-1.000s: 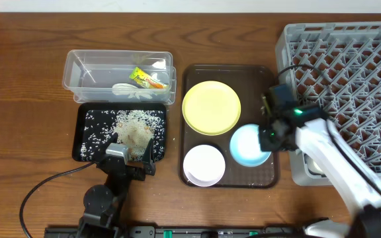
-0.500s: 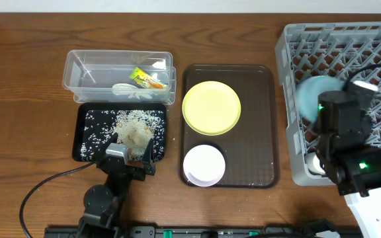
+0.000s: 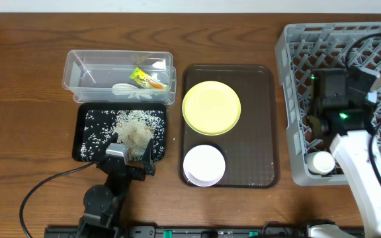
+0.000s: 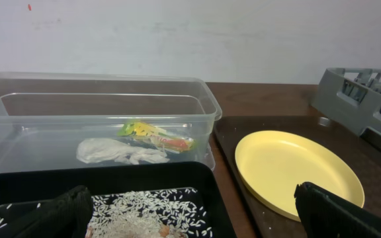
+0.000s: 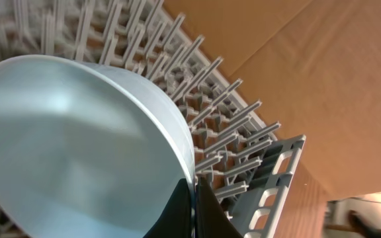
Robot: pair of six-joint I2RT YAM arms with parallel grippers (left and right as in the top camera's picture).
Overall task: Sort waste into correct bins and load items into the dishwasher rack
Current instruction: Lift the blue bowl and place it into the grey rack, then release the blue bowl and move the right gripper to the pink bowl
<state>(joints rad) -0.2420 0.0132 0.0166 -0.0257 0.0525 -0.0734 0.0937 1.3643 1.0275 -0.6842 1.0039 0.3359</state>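
Observation:
My right gripper (image 5: 194,182) is shut on the rim of the light blue bowl (image 5: 78,145), holding it tilted above the tines of the grey dishwasher rack (image 5: 230,139). In the overhead view the right arm (image 3: 328,99) covers the bowl above the rack (image 3: 296,53). The yellow-green plate (image 3: 211,107) and white bowl (image 3: 204,165) lie on the brown tray (image 3: 256,132). The clear tub (image 3: 78,86) holds the green-and-orange wrapper (image 3: 145,78) and white scrap (image 3: 127,90). The black tray (image 3: 88,149) holds rice crumbs (image 3: 134,125). My left gripper (image 3: 129,155) is open and empty at its front edge. No chopsticks show.
A small white round object (image 3: 321,162) sits at the rack's front-left corner. The left wrist view shows the tub (image 4: 204,99), the plate (image 4: 290,165) and the rack's corner (image 4: 356,92). Bare wooden table lies left of the bins.
The right arm lifted the light blue bowl off the brown tray, carried it right over the rack and still holds it over the tines. The left arm has not moved.

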